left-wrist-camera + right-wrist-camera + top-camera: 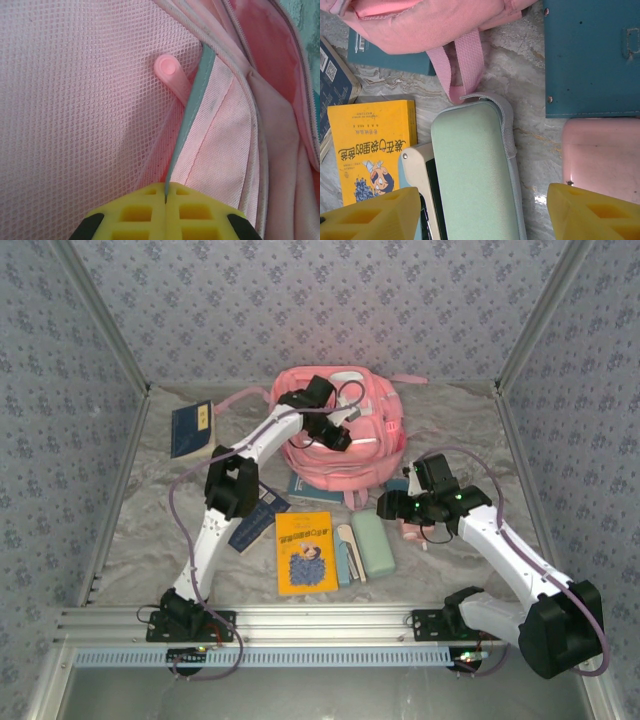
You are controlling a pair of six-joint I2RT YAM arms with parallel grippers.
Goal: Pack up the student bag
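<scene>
student bag [330, 468] edge pinched in left gripper [165, 194]

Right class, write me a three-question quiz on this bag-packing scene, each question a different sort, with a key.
1. True or false: the right gripper hangs open above the mint case.
2. What does the left gripper pinch on the student bag? A teal trim; B zip pull; C strap.
3. What colour is the book lying farthest left?
Key: 1 true; 2 A; 3 dark blue.
</scene>
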